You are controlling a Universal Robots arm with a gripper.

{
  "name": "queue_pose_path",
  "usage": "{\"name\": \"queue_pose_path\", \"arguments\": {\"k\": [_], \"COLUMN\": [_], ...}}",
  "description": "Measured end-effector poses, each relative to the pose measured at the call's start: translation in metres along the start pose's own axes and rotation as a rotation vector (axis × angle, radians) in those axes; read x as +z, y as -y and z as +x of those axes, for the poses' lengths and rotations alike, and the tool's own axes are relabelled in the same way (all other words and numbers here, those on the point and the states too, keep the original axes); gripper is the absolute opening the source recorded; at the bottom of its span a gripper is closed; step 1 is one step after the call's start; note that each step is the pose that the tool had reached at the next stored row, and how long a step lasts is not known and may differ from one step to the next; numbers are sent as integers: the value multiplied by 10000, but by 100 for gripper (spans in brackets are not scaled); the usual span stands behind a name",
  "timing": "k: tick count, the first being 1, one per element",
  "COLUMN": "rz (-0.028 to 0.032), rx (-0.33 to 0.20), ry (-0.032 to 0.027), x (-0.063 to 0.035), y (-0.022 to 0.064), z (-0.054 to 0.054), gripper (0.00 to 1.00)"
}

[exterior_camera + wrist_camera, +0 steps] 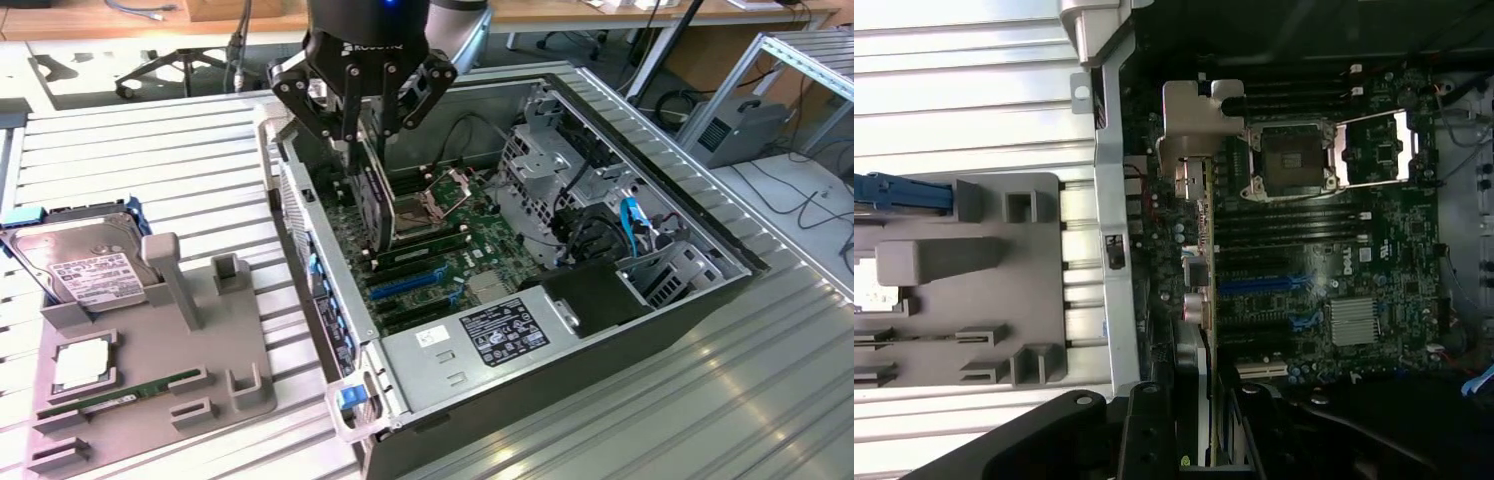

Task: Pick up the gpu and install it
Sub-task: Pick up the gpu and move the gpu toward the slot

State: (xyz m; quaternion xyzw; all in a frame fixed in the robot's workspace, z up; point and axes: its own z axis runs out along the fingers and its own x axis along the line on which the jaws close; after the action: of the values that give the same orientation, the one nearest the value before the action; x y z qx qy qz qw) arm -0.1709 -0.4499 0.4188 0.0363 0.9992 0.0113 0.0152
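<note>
The gpu (378, 205) hangs on edge from my gripper (363, 140), which is shut on its upper edge. The card is inside the open computer case (694, 215), near the case's wall on the exterior view's left. Its lower edge is just above the motherboard (461, 235), beside the CPU socket (438, 200). In the wrist view the gpu (1198, 250) is seen edge-on, with its pale metal bracket (1199, 120) at the far end, over the row of slots. The gripper (1194, 425) body shows dark at the frame's edge.
Blue expansion slots (404, 285) lie on the board past the card. A grey parts holder (200, 350) at the exterior view's left carries a hard drive (80, 265), a CPU (83, 365) and a green memory stick (114, 395). A drive cage (561, 165) and cables sit in the case.
</note>
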Motion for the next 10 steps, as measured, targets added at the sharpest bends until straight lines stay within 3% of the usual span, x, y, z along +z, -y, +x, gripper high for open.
{"name": "queue_pose_path", "arguments": {"k": [4, 10], "rz": [161, 201], "rx": [-5, -5], "ry": [9, 10], "x": [6, 9], "y": [-15, -22], "z": [-195, -288], "gripper": [27, 27]}}
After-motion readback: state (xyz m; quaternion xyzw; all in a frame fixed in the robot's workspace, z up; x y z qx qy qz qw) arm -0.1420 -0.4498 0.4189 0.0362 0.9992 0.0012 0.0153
